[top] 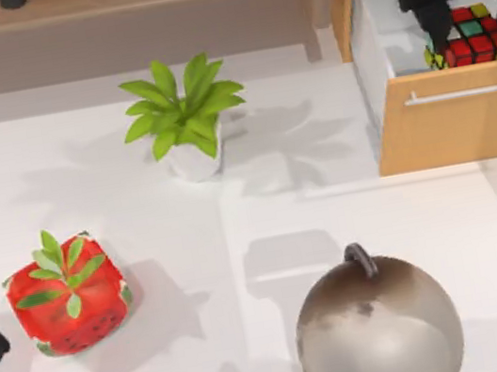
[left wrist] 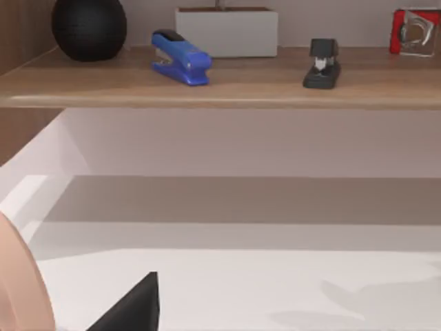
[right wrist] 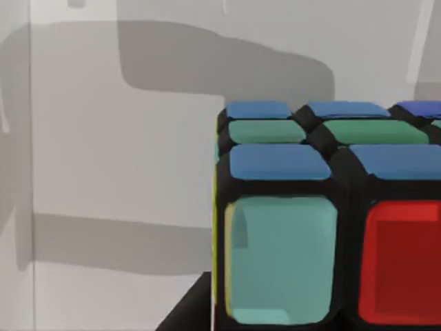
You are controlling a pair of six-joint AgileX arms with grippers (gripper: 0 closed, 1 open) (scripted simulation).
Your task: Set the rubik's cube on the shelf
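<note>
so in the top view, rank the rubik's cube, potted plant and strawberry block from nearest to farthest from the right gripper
1. rubik's cube, in the open drawer, right at the right gripper.
2. potted plant, mid-table, well to the left.
3. strawberry block, far left, near the front.

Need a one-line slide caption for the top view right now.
Right gripper reaches into the open drawer at the rubik's cube; left arm parked at the table's left edge, shelf behind.

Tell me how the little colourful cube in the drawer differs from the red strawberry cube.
The rubik's cube is smaller, with coloured squares on a black grid; the strawberry block is larger, red with green leaves. The rubik's cube sits inside the open drawer under the right gripper; the strawberry block rests on the table. Both are cube-shaped.
</note>
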